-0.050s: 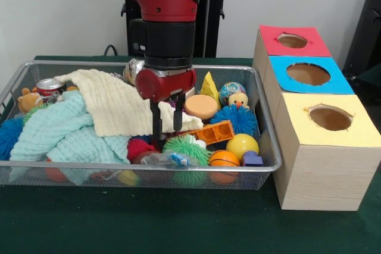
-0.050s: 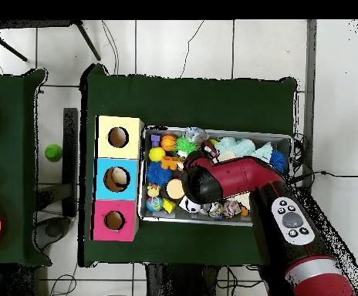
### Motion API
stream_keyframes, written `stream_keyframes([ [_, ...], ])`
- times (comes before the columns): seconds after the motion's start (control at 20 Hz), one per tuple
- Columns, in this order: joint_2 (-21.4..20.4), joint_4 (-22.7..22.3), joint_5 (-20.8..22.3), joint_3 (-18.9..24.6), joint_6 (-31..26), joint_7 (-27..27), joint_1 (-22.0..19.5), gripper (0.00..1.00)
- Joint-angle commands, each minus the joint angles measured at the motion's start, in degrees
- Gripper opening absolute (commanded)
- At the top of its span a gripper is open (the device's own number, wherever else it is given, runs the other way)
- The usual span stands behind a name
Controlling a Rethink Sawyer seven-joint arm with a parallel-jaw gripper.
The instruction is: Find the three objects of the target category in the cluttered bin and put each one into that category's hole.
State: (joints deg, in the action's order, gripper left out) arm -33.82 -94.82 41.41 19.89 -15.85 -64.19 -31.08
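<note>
Wire mesh bin (image 1: 266,147) placed on the green worktop (image 1: 178,224), short side parallel to the row of three wooden boxes (image 1: 321,171) just beside it. Box tops coloured red (image 1: 292,41), blue (image 1: 308,74) and yellow (image 1: 329,118), each with one round hole; yellow-topped box at the end of the row nearest the orange ball (image 1: 224,159). Red and black arm (image 1: 161,22) lowered into the middle of the bin; tool (image 1: 167,124) pointed down at a slight tilt, its two dark fingers (image 1: 156,124) fully parted with an open gap between them, released and grasping nothing visible. Fingertips set just above a red fuzzy ball (image 1: 139,147) and next to a green spiky ball (image 1: 187,146). Cream cloth (image 1: 119,102) and mint cloth (image 1: 65,132) draped over the half of the bin away from the boxes, covering much of the contents there. Orange toy brick (image 1: 215,132), blue spiky ball (image 1: 240,119), yellow ball (image 1: 242,145), purple block (image 1: 252,159), round peach disc (image 1: 201,106), yellow wedge (image 1: 209,86) and painted globe ball (image 1: 231,92) grouped in the half of the bin toward the boxes. Drink can (image 1: 49,86) and small plush bear (image 1: 28,100) at the bin's end farthest from the boxes. Target category not determinable; most visible objects inside the bin, none in a hole. Overhead view: arm (image 2: 236,179) across the bin (image 2: 217,173), tool hidden beneath it.
</note>
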Motion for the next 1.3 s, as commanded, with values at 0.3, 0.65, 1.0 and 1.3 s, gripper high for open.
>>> stream_keyframes([
  [0.3,-3.9,-4.3,-3.0,4.8,-14.0,4.0,-1.5,1.00],
  [0.65,-2.7,-1.3,-7.2,11.5,-24.2,12.6,-4.8,1.00],
  [1.0,-1.2,6.4,-9.1,18.6,-43.6,27.0,-6.8,1.00],
  [1.3,2.6,15.0,-5.4,20.2,-55.1,31.8,-4.4,1.00],
])
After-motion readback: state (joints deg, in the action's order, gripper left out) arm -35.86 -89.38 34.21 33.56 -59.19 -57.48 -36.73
